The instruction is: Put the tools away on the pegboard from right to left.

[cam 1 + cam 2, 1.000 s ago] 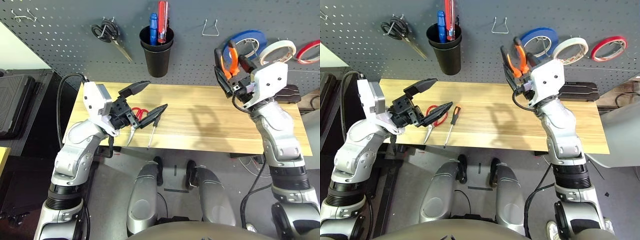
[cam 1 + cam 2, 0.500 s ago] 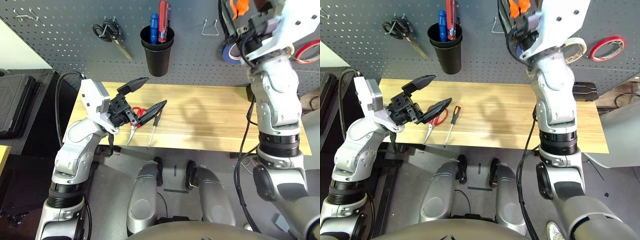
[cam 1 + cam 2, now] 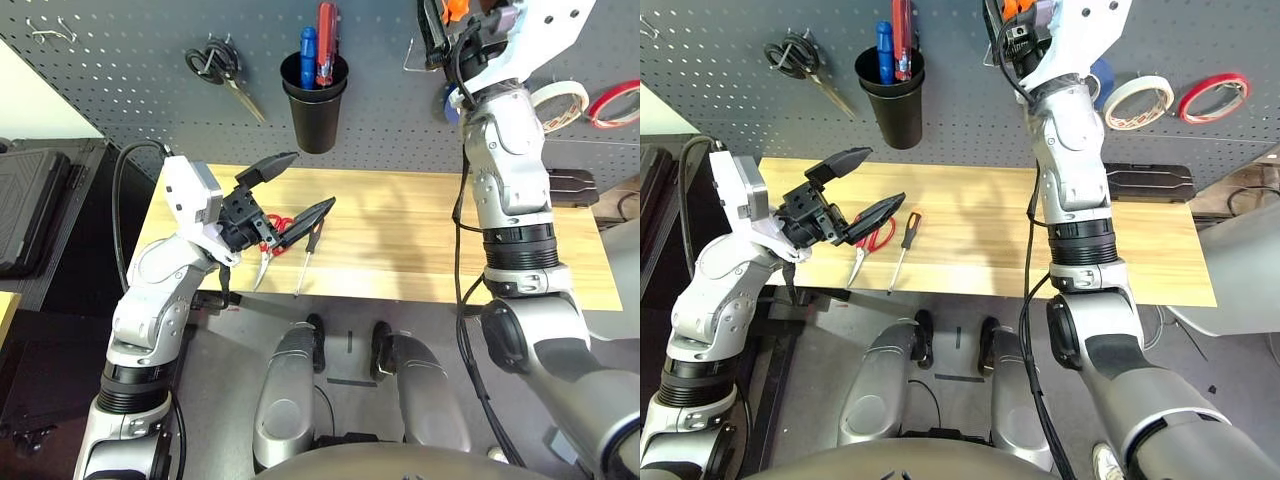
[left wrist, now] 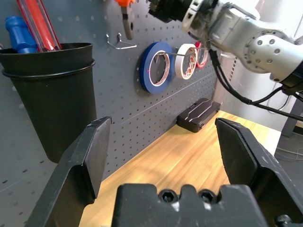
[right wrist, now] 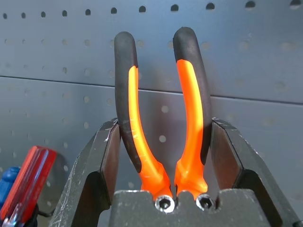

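On the wall, pegboard (image 3: pixel 120 90) carries a black cup holder (image 3: pixel 314 102) with a red-handled and a blue-handled screwdriver standing upright in it, handles up. Black-handled scissors (image 3: pixel 222 70) hang on a hook left of the cup; blue tape roll (image 4: pixel 156 66), whitish tape roll (image 3: pixel 558 102) and red tape roll (image 3: pixel 612 104) hang in a row at right. Wooden table (image 3: pixel 420 240) below; a black case (image 3: pixel 572 184) lies at its back right edge.

Right gripper (image 5: pixel 163 142) is raised high against the pegboard, near a wire hook (image 4: pixel 118 43). It clamps the orange-and-black pliers (image 5: pixel 161 118) by the handles, long axis along the fingers, handle ends pointing away from the wrist; fingers press both handle sides.

Left gripper (image 3: pixel 290 190) hovers over the table's left part, fingers spread wide, holding nothing. Under it on the table lie red-handled scissors (image 3: pixel 870 240) and, just beside, the slim screwdriver (image 3: pixel 902 250), handle toward the pegboard, tip toward the front edge.
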You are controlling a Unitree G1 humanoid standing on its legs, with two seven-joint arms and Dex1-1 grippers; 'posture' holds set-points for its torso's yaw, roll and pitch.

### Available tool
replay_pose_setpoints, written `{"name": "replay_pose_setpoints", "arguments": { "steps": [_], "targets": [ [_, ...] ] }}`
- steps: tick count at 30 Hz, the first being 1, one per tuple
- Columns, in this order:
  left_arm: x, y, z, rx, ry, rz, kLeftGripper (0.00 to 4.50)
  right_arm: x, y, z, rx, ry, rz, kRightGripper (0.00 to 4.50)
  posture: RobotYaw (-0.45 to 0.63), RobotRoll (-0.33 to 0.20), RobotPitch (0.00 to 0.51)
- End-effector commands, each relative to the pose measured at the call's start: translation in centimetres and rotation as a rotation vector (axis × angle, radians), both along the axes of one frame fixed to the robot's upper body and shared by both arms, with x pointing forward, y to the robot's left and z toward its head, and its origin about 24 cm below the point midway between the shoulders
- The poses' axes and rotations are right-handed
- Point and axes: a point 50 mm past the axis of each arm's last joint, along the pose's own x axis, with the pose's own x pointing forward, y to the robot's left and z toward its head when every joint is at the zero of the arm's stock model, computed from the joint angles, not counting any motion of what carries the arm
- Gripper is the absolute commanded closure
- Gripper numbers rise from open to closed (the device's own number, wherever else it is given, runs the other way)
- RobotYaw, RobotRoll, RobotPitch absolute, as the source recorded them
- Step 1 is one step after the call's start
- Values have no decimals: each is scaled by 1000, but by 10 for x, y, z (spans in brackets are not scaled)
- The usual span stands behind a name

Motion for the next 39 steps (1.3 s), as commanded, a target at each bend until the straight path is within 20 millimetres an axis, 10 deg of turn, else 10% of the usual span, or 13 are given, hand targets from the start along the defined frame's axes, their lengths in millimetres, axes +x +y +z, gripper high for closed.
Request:
{"name": "replay_pose_setpoints", "arguments": {
  "steps": [1, 16, 19, 29, 39],
  "targets": [
    [-3, -1, -2, 17, 5, -6, 0, -2, 1, 9, 36, -62, 12, 1420, 199, 0, 262],
    [-4, -2, -3, 31, 6, -1, 0, 15, 10, -24, 64, 54, 7, 1420, 217, 0, 268],
    [-5, -2, -3, 32, 9, -2, 0, 11, 9, -23, 37, 0, 9, 273, 216, 0, 271],
    [-7, 1, -7, 36, 21, 4, 0, -38, -13, -23, -110, -204, -13, 26, 199, 0, 279],
    [-6, 4, -14, 55, 65, 15, 0, -65, -21, -87, -362, 239, 167, 26, 179, 0, 295]
  ]
}}
